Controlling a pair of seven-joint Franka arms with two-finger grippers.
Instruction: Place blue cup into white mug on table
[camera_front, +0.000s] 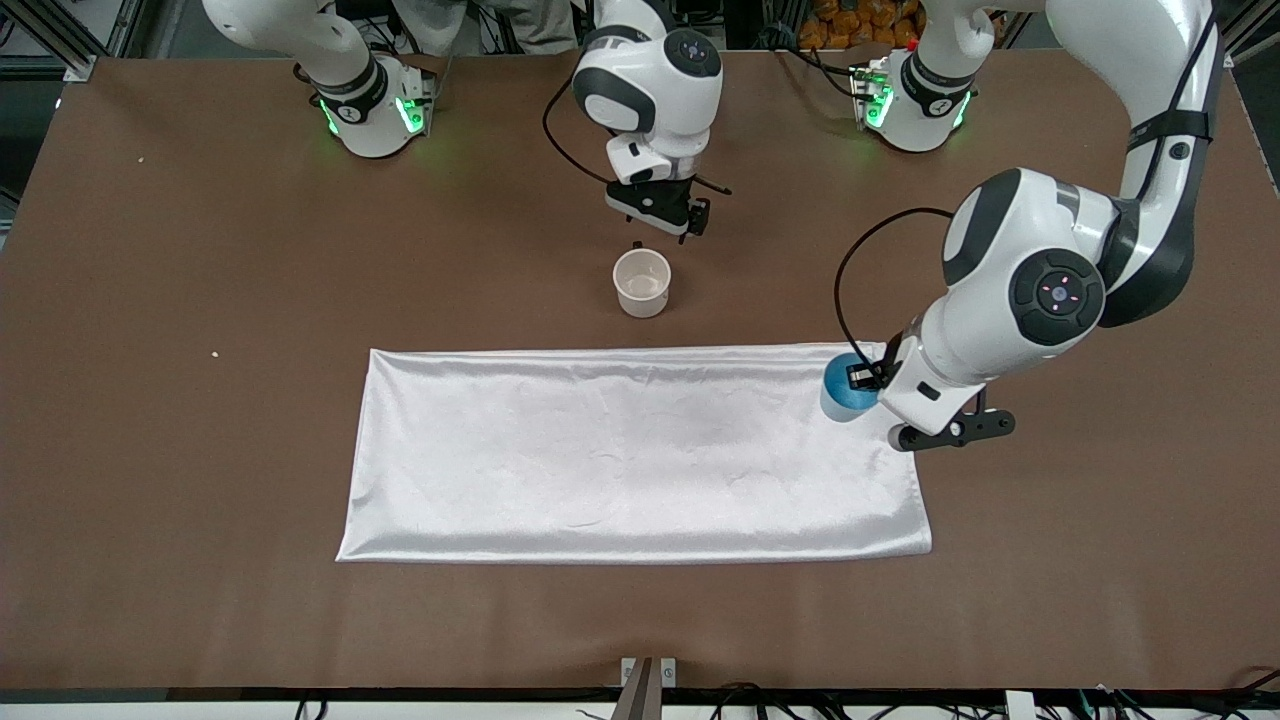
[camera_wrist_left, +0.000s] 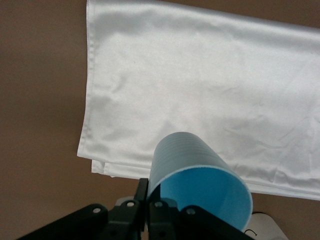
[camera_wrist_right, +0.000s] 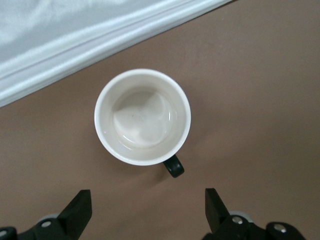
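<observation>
Cloth (camera_front: 630, 455) nearest camera. Left gripper (camera_front: 862, 378) pinches cup (camera_front: 846, 392) at rim: light, thin-walled, likely crushable. Right gripper (camera_wrist_right: 147, 210) spread over mug (camera_front: 641, 282).

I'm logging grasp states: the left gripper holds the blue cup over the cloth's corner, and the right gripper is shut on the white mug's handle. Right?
Not quite. The right gripper is open above the white mug, not touching its handle, as the right wrist view shows. The rest holds: the left gripper grips the blue cup over the white cloth's corner.
</observation>
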